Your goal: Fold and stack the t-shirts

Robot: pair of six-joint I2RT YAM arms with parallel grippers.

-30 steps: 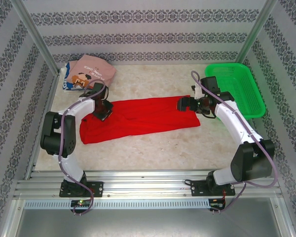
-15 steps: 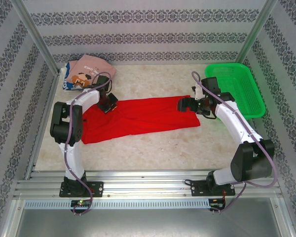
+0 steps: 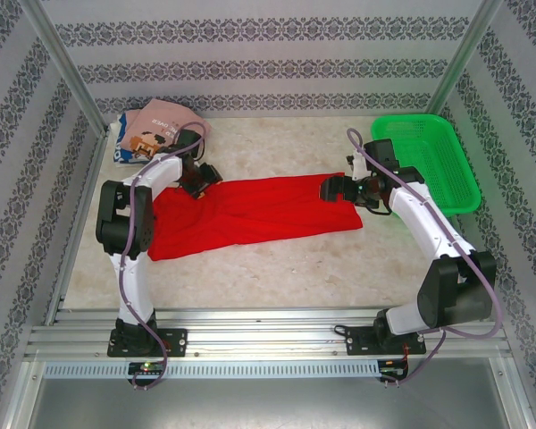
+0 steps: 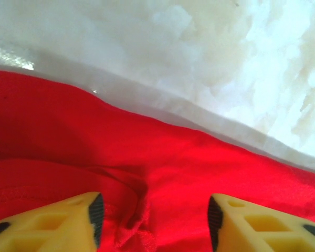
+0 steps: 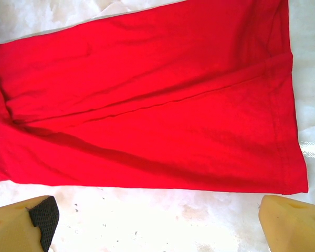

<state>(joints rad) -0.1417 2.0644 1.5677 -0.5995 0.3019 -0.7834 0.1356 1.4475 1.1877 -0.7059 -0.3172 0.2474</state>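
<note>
A plain red t-shirt (image 3: 250,214) lies spread flat across the middle of the table, folded into a long band. My left gripper (image 3: 205,176) hovers over its far left corner, open. In the left wrist view the jaws of this gripper (image 4: 155,212) stand apart over the red cloth (image 4: 199,157), and a bunched hem (image 4: 139,223) lies loose between them. My right gripper (image 3: 332,189) is open at the shirt's right end. In the right wrist view its wide jaws (image 5: 155,220) frame bare table just beside the red t-shirt's (image 5: 147,105) straight edge. A dusty-pink printed t-shirt (image 3: 165,130) lies on a white-blue one (image 3: 121,147) in the far left corner.
A green mesh basket (image 3: 429,165) stands at the far right, just behind the right arm. Patterned walls and metal posts enclose the marble tabletop (image 3: 277,277). An aluminium rail runs along the near edge by the arm bases.
My left gripper has carried the shirt's left corner toward the far edge and opened, letting the cloth go. The right arm has stayed still.
</note>
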